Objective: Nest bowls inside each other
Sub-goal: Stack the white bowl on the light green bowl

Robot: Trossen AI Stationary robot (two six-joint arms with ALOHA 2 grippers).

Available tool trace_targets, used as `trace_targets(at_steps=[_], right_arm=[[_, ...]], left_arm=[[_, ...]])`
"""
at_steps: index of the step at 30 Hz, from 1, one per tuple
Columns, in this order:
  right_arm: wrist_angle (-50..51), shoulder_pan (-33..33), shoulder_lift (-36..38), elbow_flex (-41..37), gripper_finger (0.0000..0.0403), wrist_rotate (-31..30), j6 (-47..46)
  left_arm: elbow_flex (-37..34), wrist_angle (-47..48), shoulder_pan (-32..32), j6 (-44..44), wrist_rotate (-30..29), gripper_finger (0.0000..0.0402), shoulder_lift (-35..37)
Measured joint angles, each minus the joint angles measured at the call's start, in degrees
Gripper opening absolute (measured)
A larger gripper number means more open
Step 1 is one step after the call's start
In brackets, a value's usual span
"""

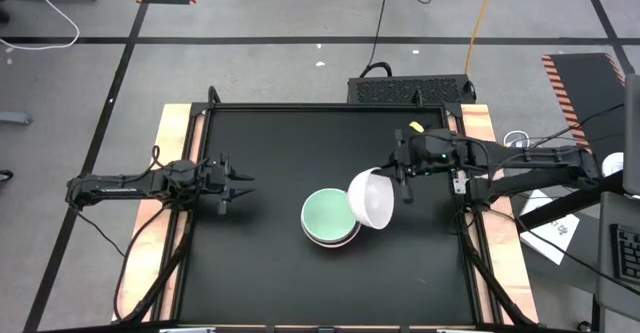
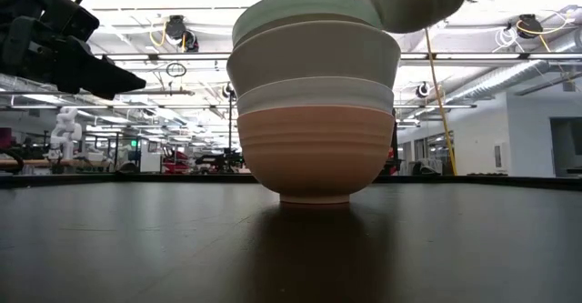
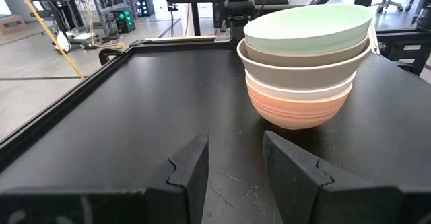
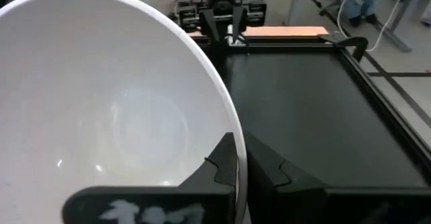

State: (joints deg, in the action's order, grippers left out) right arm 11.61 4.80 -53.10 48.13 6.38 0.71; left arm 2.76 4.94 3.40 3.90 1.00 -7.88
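A stack of nested bowls (image 1: 326, 218) rests on the black table on its salmon-orange bottom bowl (image 2: 314, 153). Above that sit a white bowl (image 2: 314, 94), a beige-grey bowl (image 2: 314, 53) and a mint green bowl (image 3: 306, 23) on top. No dark grey-brown bowl shows. My right gripper (image 1: 397, 179) is shut on a second white bowl (image 1: 370, 198), which is tipped in the air just right of and above the stack. My left gripper (image 1: 240, 188) hovers open to the left of the stack, its fingers (image 3: 192, 167) pointing at it. My right gripper (image 4: 244, 155) pinches the white bowl's rim (image 4: 236, 146), one finger inside the bowl (image 4: 222, 160) and one outside (image 4: 269, 167). It comes level from the table's right side. The bowl is lifted clear and tilted steeply, and it overlaps the stack's right edge (image 1: 355, 218) in the high view.
The raised rim of the black table (image 1: 330, 108) frames the work area. Bare table (image 1: 270, 273) lies around the stack. A yellow piece (image 1: 414, 127) sits near the far right corner. Papers (image 1: 555, 228) and cables lie beyond the right edge.
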Motion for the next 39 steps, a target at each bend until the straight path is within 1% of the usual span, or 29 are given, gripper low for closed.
trace_targets(at_steps=[5, 11, 14, 19, 21, 23, 25, 28, 31, 39], right_arm=[[-0.20, 1.53, -3.11, 2.71, 0.0000, 2.05, 0.87], [0.11, 3.17, -7.81, 7.91, 0.0000, 7.56, 1.38], [2.44, 3.87, -10.61, 11.29, 0.0000, 10.35, 1.35], [7.60, 3.93, -15.50, 17.96, 0.0000, 10.59, 2.16], [7.87, 3.91, -17.41, 19.89, 0.0000, 10.70, 2.17], [8.76, 3.94, -19.05, 21.22, 0.0000, 11.21, 2.17], [9.34, 4.42, -20.70, 22.67, 0.0000, 13.14, 2.10], [10.79, 5.13, -23.12, 24.46, 0.0000, 14.17, 1.58], [12.63, 6.31, -25.82, 26.50, 0.0000, 16.46, 1.40], [16.35, 7.41, -32.41, 32.00, 0.0000, 17.96, 1.23]], left_arm=[[0.00, 0.10, 0.00, 0.02, 0.04, 0.0145, 0.00], [0.00, 0.10, 0.00, 0.27, 0.03, 0.0145, 0.00], [0.00, 0.12, 0.00, 0.28, 0.02, 0.0145, 0.00], [0.00, 0.12, 0.00, 0.31, 0.02, 0.0145, 0.01], [0.00, 0.15, 0.00, 0.31, 0.02, 0.0145, 0.00], [0.00, 0.15, 0.00, 0.31, 0.02, 0.0145, 0.02], [0.00, 0.15, 0.00, 0.31, 0.02, 0.0145, 0.00], [0.00, 0.17, 0.00, 0.34, 0.02, 0.0145, 0.00], [0.00, 0.17, 0.00, 0.33, 0.02, 0.0145, 0.00], [0.00, 0.19, 0.00, 0.33, 0.03, 0.0145, 0.00]])
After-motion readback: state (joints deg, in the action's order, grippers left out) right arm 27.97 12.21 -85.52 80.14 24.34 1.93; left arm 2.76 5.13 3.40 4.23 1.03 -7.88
